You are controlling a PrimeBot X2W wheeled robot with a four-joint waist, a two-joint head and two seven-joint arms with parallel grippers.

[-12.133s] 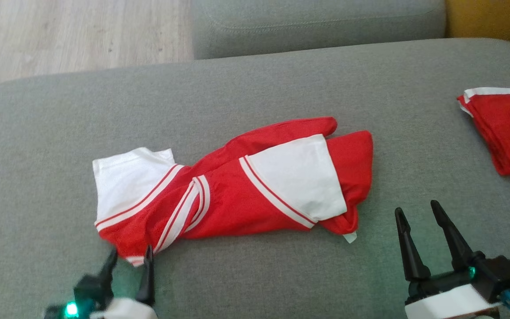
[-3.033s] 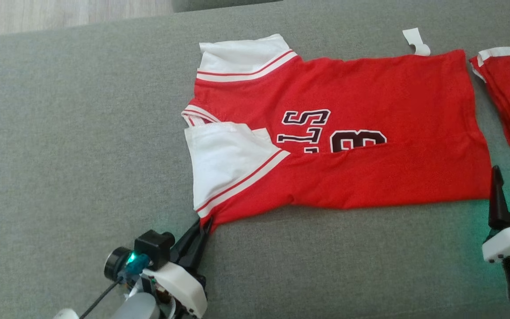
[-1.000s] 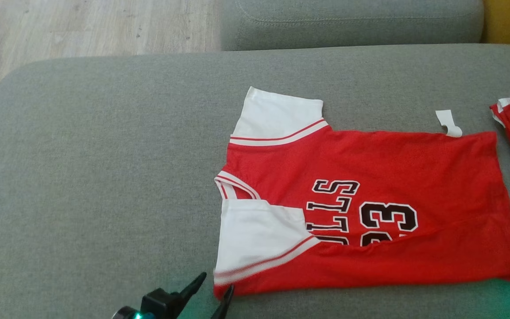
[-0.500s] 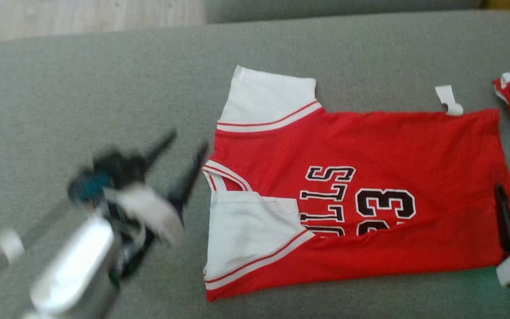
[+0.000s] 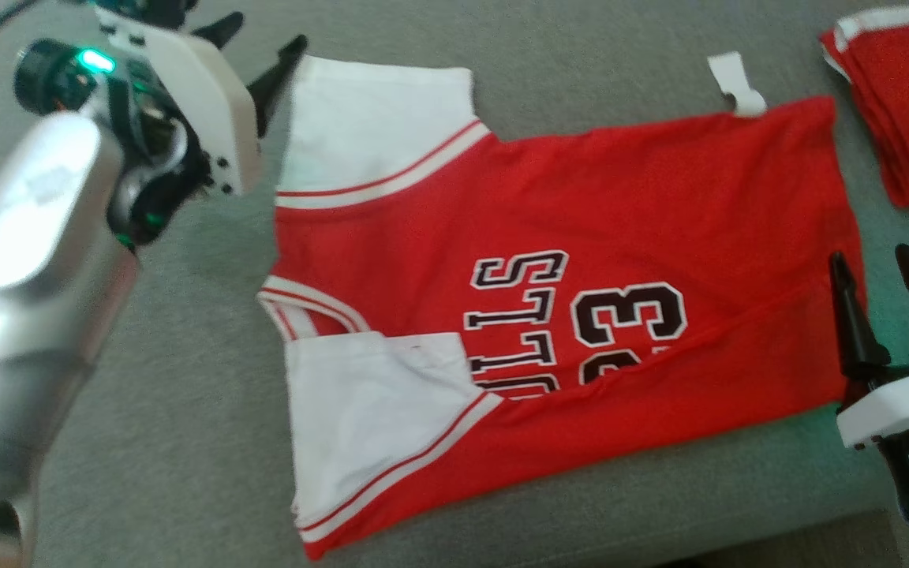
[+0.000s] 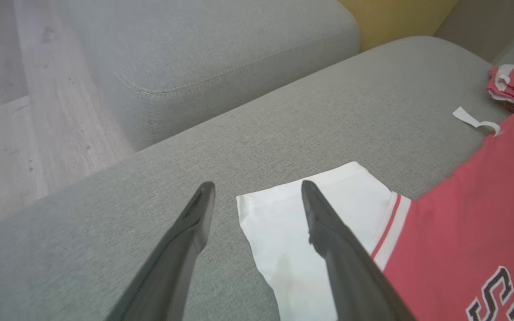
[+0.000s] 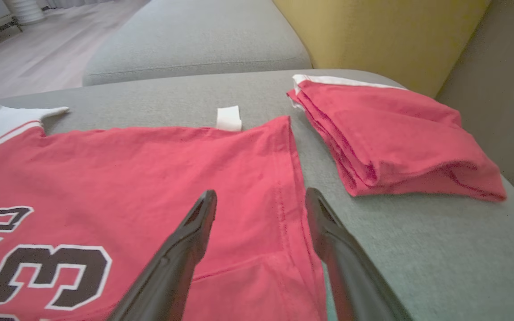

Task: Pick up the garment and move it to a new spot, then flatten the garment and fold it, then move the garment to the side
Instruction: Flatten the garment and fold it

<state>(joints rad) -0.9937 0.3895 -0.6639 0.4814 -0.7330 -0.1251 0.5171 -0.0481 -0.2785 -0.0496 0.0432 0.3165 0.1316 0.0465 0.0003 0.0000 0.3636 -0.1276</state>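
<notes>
Nearest, at the lower right of the head view: right hand (image 5: 871, 260) (image 7: 259, 194), fingers apart and empty, astride the hem edge of the garment (image 5: 581, 197) (image 7: 150, 169), one finger over red cloth, the other over bare sofa cushion (image 5: 186, 394). Contact with the cloth: cannot tell.

Next, spread mostly flat across the middle of that cushion: the garment itself, a red jersey, number and dark lettering face up, collar to the left, hem to the right. Near sleeve (image 5: 368, 410) folded inward over the chest, covering part of the print.

Farther back, at the far sleeve (image 5: 368, 110) (image 6: 310, 232): left hand (image 5: 263, 33) (image 6: 257, 185), fingers likewise apart, gripping nothing, straddling the sleeve's outer edge.

Beyond the hem's far corner, a white tag (image 5: 735, 83). Just beside it to the right, apart from the garment, a folded red pile (image 5: 896, 118) (image 7: 395, 138). Farthest off, a second cushion (image 6: 194, 58) and wooden floor (image 6: 16, 111).
</notes>
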